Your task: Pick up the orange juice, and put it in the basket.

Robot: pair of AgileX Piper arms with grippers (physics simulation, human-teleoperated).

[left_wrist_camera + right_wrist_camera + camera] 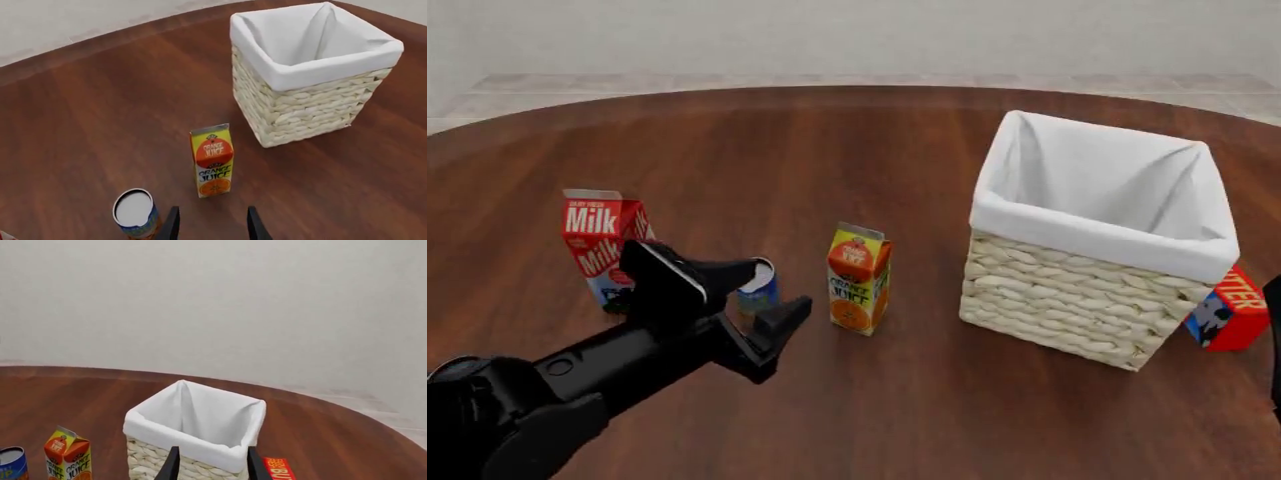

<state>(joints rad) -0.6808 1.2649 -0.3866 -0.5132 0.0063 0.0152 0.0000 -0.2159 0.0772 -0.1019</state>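
A dark wooden tabletop [868, 150] is seen from the front, with a pale wall behind. The juice [858, 278], a small yellow and orange carton, stands upright near the middle of the tabletop, untouched by either arm. To its right, close by but apart, sits the basket [1068, 300], woven, pale straw in colour and lined with white cloth folded over the rim; nothing can be seen inside it. Just left of the juice stands a small blue can [757, 288], and further left a red and white milk carton [598, 245], upright. A red box [1232, 310] is partly hidden behind the basket's right corner.

The left arm reaches in from the lower left. The left claw [777, 340] is held spread, its two fingers parted with nothing between them, low over the tabletop just short of the juice and beside the can. In the left wrist view the two fingertips [168, 227] are seen apart, with the juice beyond the gap and touched by neither.

The right claw [210, 465] is shown only in the right wrist view, raised above the tabletop and aimed toward the basket. Its fingers are spread and empty.
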